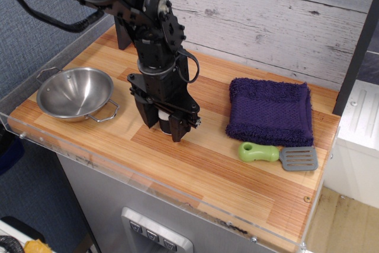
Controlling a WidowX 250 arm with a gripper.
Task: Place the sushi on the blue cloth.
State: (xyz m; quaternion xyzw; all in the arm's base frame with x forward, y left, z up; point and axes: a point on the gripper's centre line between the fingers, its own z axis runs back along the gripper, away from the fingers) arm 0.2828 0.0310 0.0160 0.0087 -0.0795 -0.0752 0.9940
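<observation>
The sushi (164, 120), a small black roll with a white top, sits between the two black fingers of my gripper (162, 124), mostly hidden by them. The gripper is shut on it, low over the wooden counter, left of centre. I cannot tell whether the roll still touches the wood. The blue cloth (270, 112), a thick dark navy towel, lies flat to the right of the gripper, about a cloth-width away, with nothing on it.
A steel bowl (74, 93) with side handles stands at the left. A spatula with a green handle (259, 152) and a grey blade (299, 158) lies just in front of the cloth. A clear rim edges the counter front (177, 197). A plank wall runs behind.
</observation>
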